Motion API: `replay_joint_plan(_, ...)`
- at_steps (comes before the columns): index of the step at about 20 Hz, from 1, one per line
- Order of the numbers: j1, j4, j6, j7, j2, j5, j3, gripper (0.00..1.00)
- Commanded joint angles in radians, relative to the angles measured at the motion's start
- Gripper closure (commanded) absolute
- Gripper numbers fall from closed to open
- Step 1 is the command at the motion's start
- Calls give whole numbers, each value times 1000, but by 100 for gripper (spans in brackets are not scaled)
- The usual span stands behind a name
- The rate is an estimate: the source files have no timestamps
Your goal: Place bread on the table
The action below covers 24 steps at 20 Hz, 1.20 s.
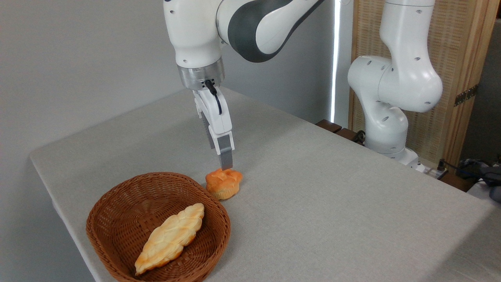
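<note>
The bread, a small orange-golden bun with a cracked top, rests slightly tilted on the grey table, just outside the far right rim of the wicker basket. My gripper hangs straight down over it. Its fingertips are a little above the bun's top, not touching it, and do not reach down around its sides. I see the gripper edge-on, but both fingers show, one behind the other, with the gripper open.
A brown wicker basket at the front left holds a long pale braided loaf. The arm's white base stands at the table's far right edge, with cables beyond it.
</note>
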Motion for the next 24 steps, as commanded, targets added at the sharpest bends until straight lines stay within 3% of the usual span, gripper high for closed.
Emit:
replay_joint_plan(1,-7,-2,15,2,-11,-13,9,0)
replay_joint_plan(9,-1,198,-29,-184,3,-6,54,0)
replay_joint_plan(13,1,451,-248,-238,120,42,80,0)
replay_joint_plan(15,1,534,-302,-270,163,52,83,0)
replay_joint_plan(24,-11,587,-313,-304,184,66,130,0)
